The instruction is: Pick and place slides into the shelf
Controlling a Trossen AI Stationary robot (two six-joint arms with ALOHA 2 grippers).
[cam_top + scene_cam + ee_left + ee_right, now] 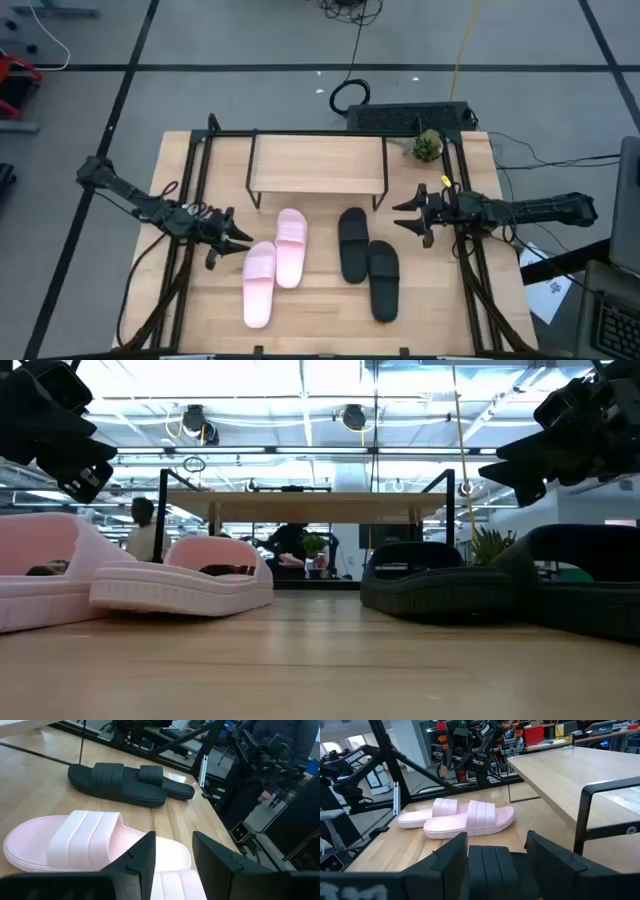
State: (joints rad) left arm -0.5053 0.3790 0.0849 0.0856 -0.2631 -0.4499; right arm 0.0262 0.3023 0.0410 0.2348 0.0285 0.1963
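In front of the shelf (318, 164), the left gripper (232, 240) is partly open beside the pink slides (274, 264); the right gripper (412, 215) is partly open beside the black slides (366, 261).

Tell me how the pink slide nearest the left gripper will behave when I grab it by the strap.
The pink slide looks like thick moulded foam, so probably light and fairly stiff. Its wide strap may squash slightly between the left gripper fingers. Flat-soled on the table, it should slide rather than tip if nudged.
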